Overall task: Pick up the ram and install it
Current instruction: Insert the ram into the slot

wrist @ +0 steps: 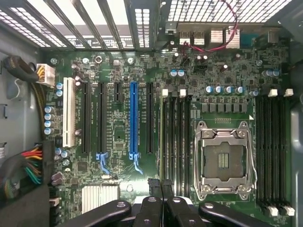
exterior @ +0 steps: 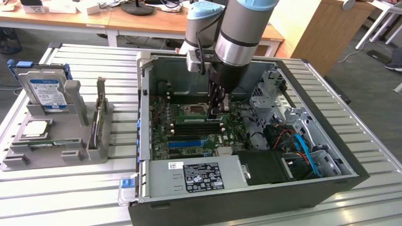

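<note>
The ram (exterior: 196,119) is a long green stick standing on edge in a memory slot on the motherboard inside the open computer case (exterior: 351,165). In the wrist view the ram (wrist: 161,137) is seen edge-on as a thin pale line in the slot nearest the expansion slots. My gripper (exterior: 217,114) reaches down into the case at one end of the stick. In the wrist view my gripper (wrist: 161,184) has its black fingers shut together right over that end of the ram. Contact cannot be made out.
An empty processor socket (wrist: 225,161) lies beside the memory slots, with more empty slots (wrist: 274,146) past it. Cables (exterior: 301,146) and a drive cage crowd the case at the exterior view's right. A grey fixture (exterior: 12,162) outside the case holds a hard drive (exterior: 45,89) and a silver processor (exterior: 36,128).
</note>
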{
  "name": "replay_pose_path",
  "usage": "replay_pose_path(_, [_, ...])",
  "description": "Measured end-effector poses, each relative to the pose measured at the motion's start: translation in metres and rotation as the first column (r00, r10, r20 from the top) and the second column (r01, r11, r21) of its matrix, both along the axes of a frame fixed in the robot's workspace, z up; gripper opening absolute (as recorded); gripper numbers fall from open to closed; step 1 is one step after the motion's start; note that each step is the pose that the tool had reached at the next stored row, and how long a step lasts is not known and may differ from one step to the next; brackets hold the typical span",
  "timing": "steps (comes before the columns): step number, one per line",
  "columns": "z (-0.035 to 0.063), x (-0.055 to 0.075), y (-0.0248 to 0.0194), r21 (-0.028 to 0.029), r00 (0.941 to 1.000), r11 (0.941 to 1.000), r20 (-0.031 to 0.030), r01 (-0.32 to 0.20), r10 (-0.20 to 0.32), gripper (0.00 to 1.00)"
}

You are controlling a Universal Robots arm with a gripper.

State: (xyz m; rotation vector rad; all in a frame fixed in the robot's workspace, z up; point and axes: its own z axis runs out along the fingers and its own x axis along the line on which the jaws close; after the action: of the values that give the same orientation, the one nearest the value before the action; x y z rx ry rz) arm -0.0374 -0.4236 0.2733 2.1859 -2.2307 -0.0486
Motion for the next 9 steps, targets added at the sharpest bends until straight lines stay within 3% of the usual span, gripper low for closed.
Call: replay_pose_path(9, [-0.0057, 0.0000, 0.0011, 0.0001, 1.0000, 1.0000, 0.0001, 0.000, 0.000, 0.11])
